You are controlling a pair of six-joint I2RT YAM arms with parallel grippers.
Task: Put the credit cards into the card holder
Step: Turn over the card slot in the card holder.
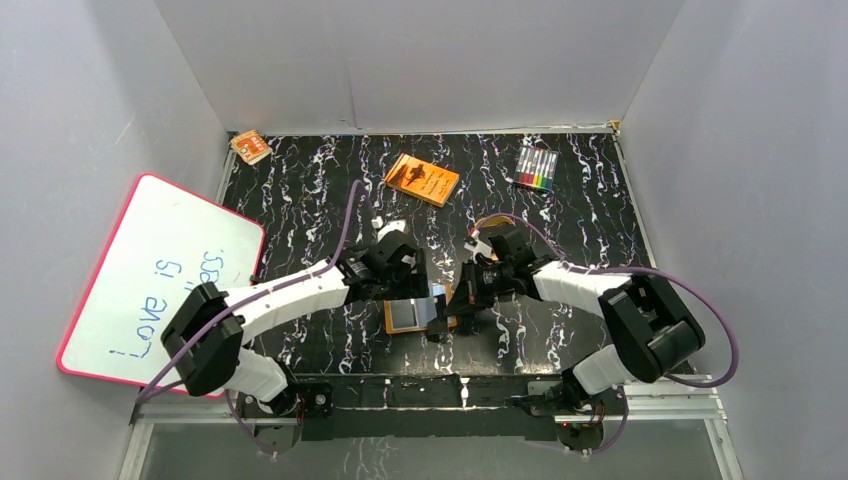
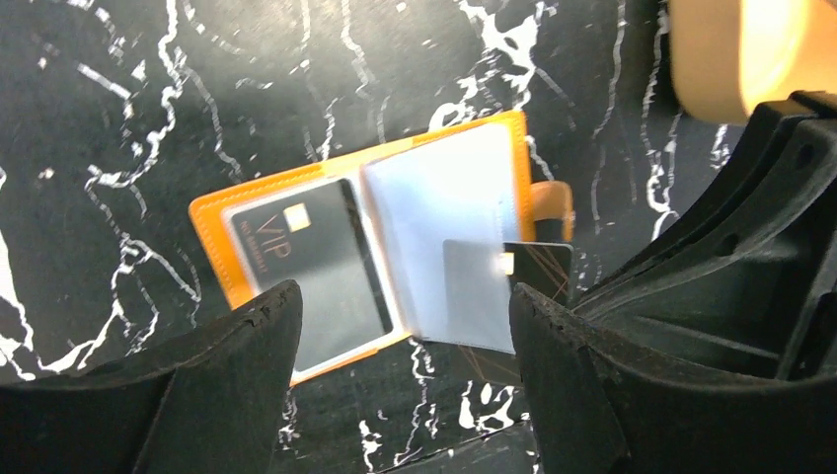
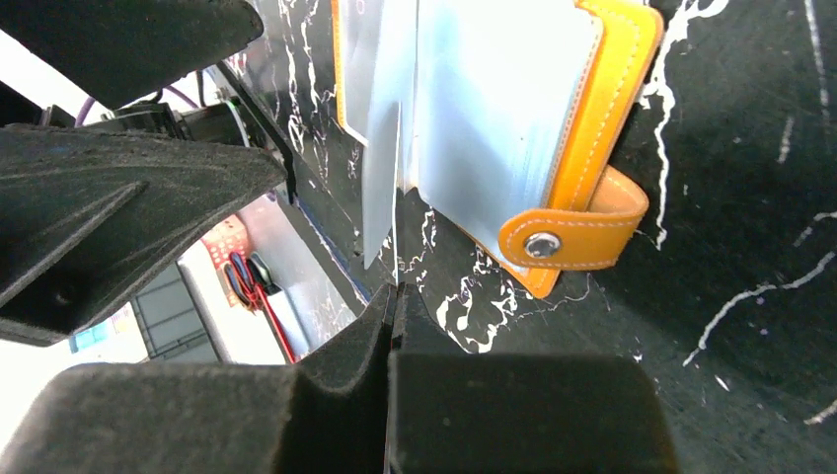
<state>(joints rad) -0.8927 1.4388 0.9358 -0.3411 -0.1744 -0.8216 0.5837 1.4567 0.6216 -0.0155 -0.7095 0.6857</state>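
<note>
My left gripper (image 2: 405, 308) hovers spread over the open holder (image 2: 210, 215), VIP card (image 2: 306, 262) pocketed; my right gripper (image 3: 393, 301) pinches another card (image 2: 545, 265) half-inserted.

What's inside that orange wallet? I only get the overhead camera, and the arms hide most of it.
Observer: A black credit card marked VIP sits in one pocket of the open card holder.
Visitor: Is there any other card?
Observer: Yes, a second black card sticks partly out of a pale sleeve.
Visitor: Is the right gripper open?
Observer: No, the right gripper is shut, with a thin edge meeting its tips. That edge belongs to the second card.
</note>
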